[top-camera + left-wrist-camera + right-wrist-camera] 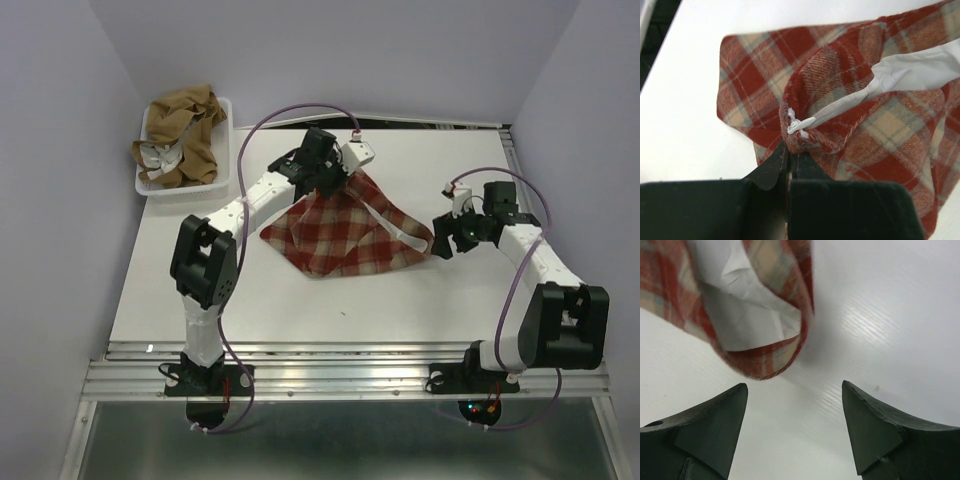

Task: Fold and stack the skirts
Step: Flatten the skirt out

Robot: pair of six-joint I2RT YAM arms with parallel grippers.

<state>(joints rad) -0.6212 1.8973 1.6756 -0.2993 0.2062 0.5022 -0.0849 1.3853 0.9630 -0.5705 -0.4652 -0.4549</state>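
The red-and-cream plaid skirt [345, 232] lies spread on the white table with its far corner lifted. My left gripper [325, 183] is shut on that raised corner; the left wrist view shows the pinched plaid skirt [850, 120] with its white lining [920, 67] and a small white loop. My right gripper [447, 236] is open and empty just right of the skirt's right corner, whose plaid edge [765, 360] and white lining show ahead of the gripper [795, 390]. Tan-brown skirts [180, 135] sit heaped in the tray.
The white plastic tray [222, 150] stands at the back left corner of the table [300, 310]. Purple walls close in on three sides. A metal rail [330, 350] runs along the near edge by the arm bases.
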